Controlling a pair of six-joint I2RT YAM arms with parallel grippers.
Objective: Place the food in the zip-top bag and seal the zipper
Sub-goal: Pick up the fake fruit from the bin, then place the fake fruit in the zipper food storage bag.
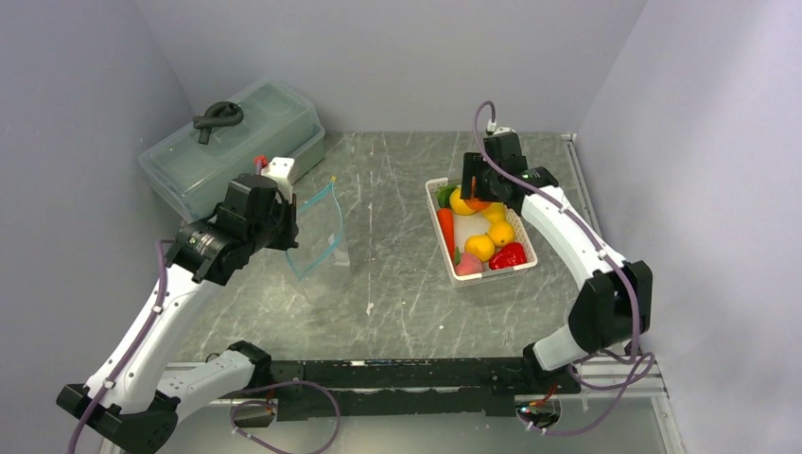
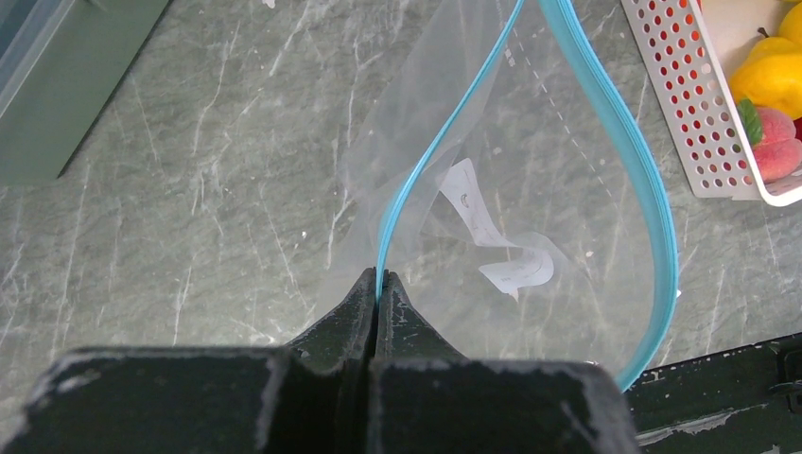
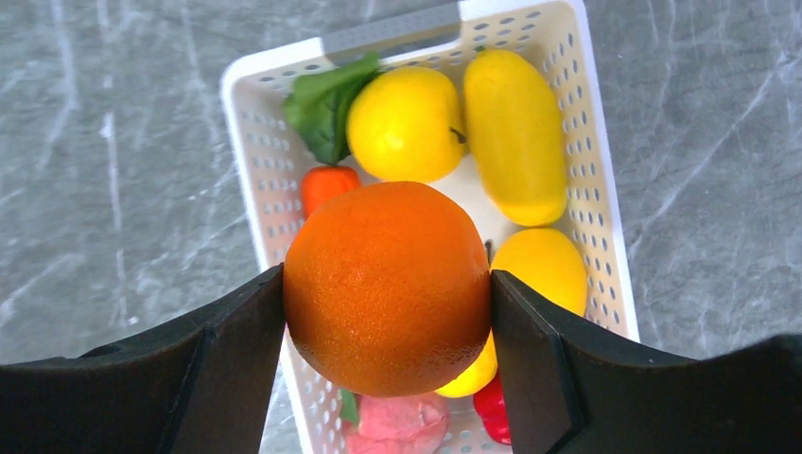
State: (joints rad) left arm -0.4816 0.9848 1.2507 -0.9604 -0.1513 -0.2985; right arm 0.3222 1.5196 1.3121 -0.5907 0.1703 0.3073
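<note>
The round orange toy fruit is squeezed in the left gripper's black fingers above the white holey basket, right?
No. The round orange toy fruit is squeezed in the right gripper's black fingers above the white holey basket; the right wrist view shows it. The left gripper pinches the clear plastic bag's teal strip.

On the table (image 1: pixel 397 284), the box (image 1: pixel 236 142) sits back left. Before it the left gripper (image 2: pixel 378 279) pinches the bag (image 1: pixel 320 232). To the right lies the basket (image 3: pixel 596 189) of fruit (image 1: pixel 482 246); above it the right gripper (image 3: pixel 388 288) clasps an orange (image 3: pixel 383 255).
</note>
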